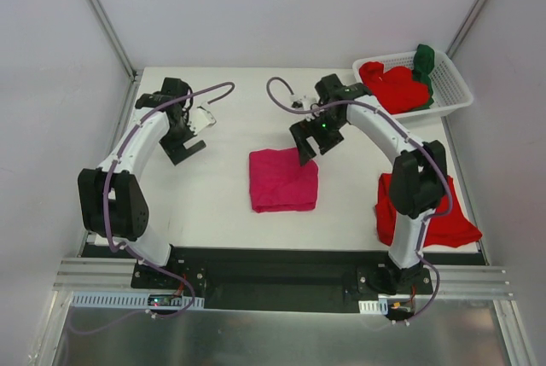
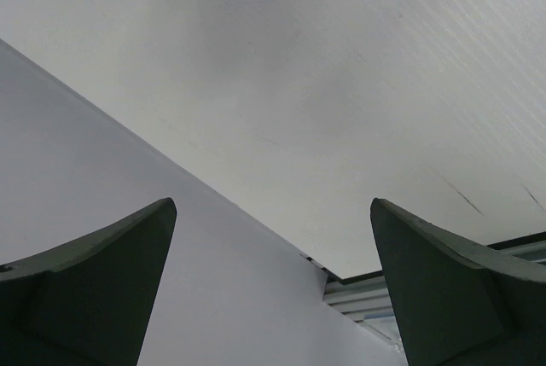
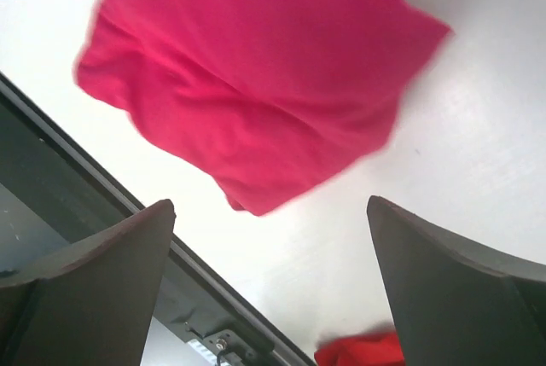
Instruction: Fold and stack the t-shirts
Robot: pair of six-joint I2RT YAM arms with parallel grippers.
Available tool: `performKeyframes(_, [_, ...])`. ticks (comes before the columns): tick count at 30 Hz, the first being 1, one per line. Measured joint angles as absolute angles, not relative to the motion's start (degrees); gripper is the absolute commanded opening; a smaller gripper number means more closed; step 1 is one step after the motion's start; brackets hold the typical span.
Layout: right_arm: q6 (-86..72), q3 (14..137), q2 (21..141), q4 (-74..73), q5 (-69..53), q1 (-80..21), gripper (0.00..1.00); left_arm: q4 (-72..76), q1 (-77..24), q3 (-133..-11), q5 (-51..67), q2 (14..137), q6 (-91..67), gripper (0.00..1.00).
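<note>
The white table (image 1: 213, 212) carries a pink t-shirt (image 1: 283, 180), folded into a neat square at its middle. A red t-shirt (image 1: 448, 223) lies spread at the near right edge, partly behind the right arm's base. The basket (image 1: 459, 100) in the far right corner holds another red shirt (image 1: 394, 86) and a green shirt (image 1: 424, 61). The pink fold looks finished, but the step in hand still seems to be with that shirt, which calls for a reach to it with both grippers. The right gripper (image 1: 304, 151) hovers over the pink shirt's far right corner, jaws wide and empty. The left gripper (image 1: 184, 149) hangs above bare table, likewise spread, holding nothing.
</note>
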State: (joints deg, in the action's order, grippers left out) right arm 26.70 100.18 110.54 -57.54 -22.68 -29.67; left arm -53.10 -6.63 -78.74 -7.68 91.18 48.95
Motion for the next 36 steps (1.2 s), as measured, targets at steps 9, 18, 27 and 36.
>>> performKeyframes(9, [21.19, 87.44, 114.52, -53.3, -27.77, -19.29, 1.0, -55.18, -6.66, -82.24, -7.31, 92.88, 48.36, 0.99])
performKeyframes(18, [12.12, 83.35, 114.93, -45.01, -38.85, -19.9, 1.0, -69.78, -8.32, -112.03, 6.48, 101.08, 35.62, 0.99])
performKeyframes(27, [8.97, 77.58, 109.86, -42.54, -34.94, -19.57, 1.0, -74.06, -16.34, -113.4, 19.92, 108.12, 24.99, 0.99])
performKeyframes(36, [5.17, 69.06, 105.78, -37.93, -33.58, -17.69, 1.0, -75.85, -21.12, -113.21, 28.03, 118.91, 21.93, 0.99])
